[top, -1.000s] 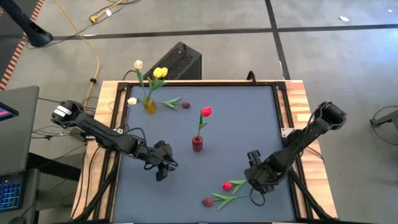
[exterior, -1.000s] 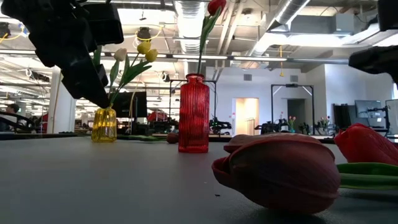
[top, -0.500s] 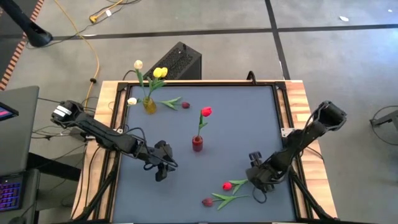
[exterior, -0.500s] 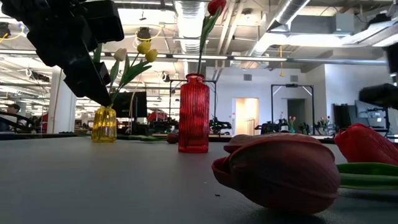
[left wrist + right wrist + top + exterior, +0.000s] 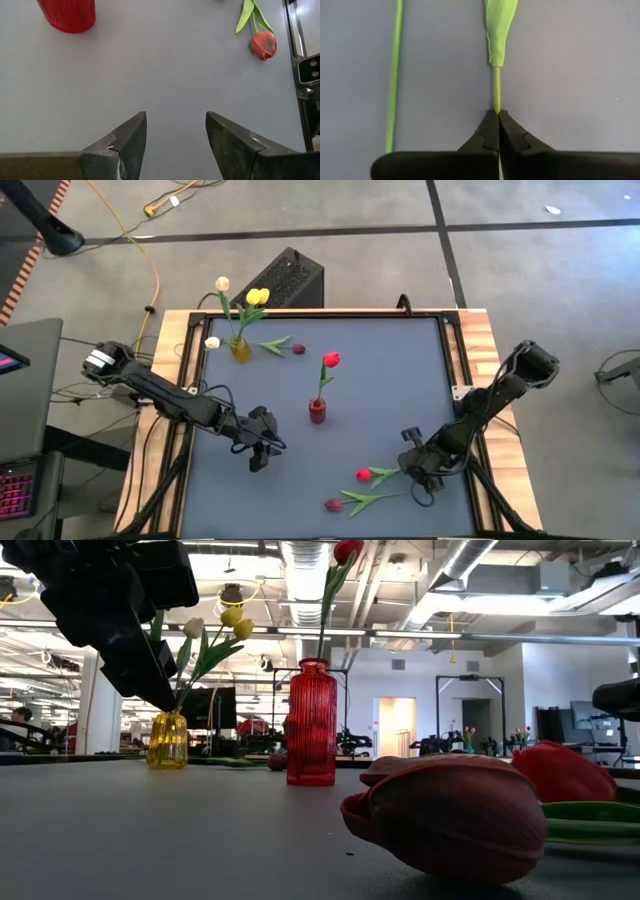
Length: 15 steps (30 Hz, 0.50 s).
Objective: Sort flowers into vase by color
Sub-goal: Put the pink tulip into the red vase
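A red tulip (image 5: 365, 475) lies on the table near the front, its stem running to my right gripper (image 5: 414, 476), which is shut on it. A maroon tulip (image 5: 333, 505) lies just nearer the front edge, and its stem (image 5: 395, 75) passes beside the held one. Mid-table, a red vase (image 5: 318, 412) holds one red tulip (image 5: 332, 360). At the far left a yellow vase (image 5: 240, 350) holds yellow and cream tulips (image 5: 257, 297). Another maroon tulip (image 5: 298, 349) lies next to it. My left gripper (image 5: 262, 456) hovers open left of the red vase. My right gripper pinches the red tulip's bare stem (image 5: 496, 104), below the leaf, between its two fingertips. The fingers slant down from the table's right and lie in line with the stem. The tulip lies flat on the table, head toward the left.
A cream flower head (image 5: 212, 342) rests at the table's far left edge by the yellow vase. In the low view the maroon tulip's head (image 5: 450, 815) fills the foreground, with the red one (image 5: 560, 772) behind it. Black rails (image 5: 480, 350) frame the grey mat.
My right gripper has come down and a little toward the near edge, onto the red tulip's stem. The red tulip's head has shifted slightly toward the table's left. The left arm has kept still.
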{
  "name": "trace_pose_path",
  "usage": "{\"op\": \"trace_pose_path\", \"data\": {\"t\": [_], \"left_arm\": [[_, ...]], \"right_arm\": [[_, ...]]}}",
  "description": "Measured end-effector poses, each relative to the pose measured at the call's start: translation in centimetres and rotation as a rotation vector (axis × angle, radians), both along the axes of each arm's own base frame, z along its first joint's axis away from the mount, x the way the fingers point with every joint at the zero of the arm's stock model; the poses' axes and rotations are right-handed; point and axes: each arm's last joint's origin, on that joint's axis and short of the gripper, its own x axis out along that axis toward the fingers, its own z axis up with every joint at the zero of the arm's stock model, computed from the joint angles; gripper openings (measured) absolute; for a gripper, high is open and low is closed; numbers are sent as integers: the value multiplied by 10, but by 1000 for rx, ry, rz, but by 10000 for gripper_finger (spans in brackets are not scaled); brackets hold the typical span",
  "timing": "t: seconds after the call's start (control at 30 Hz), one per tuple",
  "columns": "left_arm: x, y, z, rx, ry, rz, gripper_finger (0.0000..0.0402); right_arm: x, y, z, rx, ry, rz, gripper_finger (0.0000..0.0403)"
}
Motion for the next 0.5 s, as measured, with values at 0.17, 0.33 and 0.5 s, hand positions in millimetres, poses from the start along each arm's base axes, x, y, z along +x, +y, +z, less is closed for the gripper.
{"op": "trace_pose_path", "data": {"t": [0.17, 0.33, 0.5], "left_arm": [[0, 0, 0, 0, 0, 0, 192], [0, 0, 0, -1, 0, 0, 192], [0, -1, 0, -11, 4, -13, 192]], "right_arm": [[14, -1, 10, 28, -16, -40, 36], [31, -3, 24, 55, -72, -82, 20], [44, -5, 35, 99, -146, -112, 16]]}}
